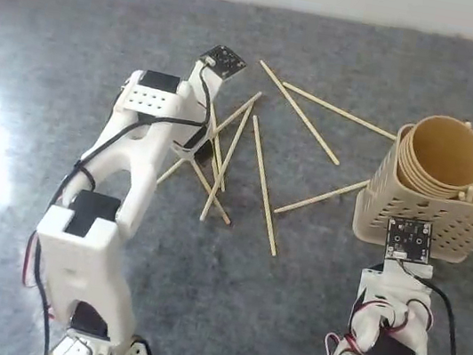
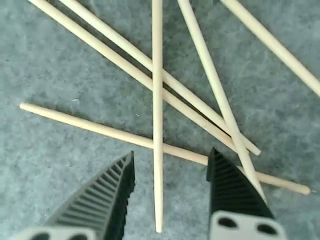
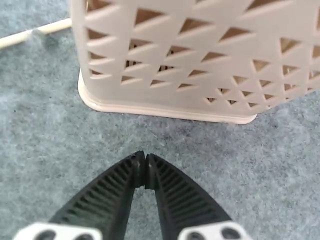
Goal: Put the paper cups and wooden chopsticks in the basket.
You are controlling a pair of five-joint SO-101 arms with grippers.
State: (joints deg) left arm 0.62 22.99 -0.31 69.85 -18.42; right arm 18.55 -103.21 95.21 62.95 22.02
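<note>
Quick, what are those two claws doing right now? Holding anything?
Left gripper: open, a chopstick between its fingers, not gripped.
Right gripper: shut, empty, facing the basket.

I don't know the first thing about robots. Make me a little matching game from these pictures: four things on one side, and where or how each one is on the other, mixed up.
Things
1. paper cups
2. loose chopsticks
3. left arm's fingers
4. right arm's fingers

Places or states
A. pressed together, close to the foot of the basket
B. scattered on the grey table
C. stacked inside the basket
D. spread apart, low over crossed chopsticks

Pairs: 1-C, 2-B, 3-D, 4-A
</note>
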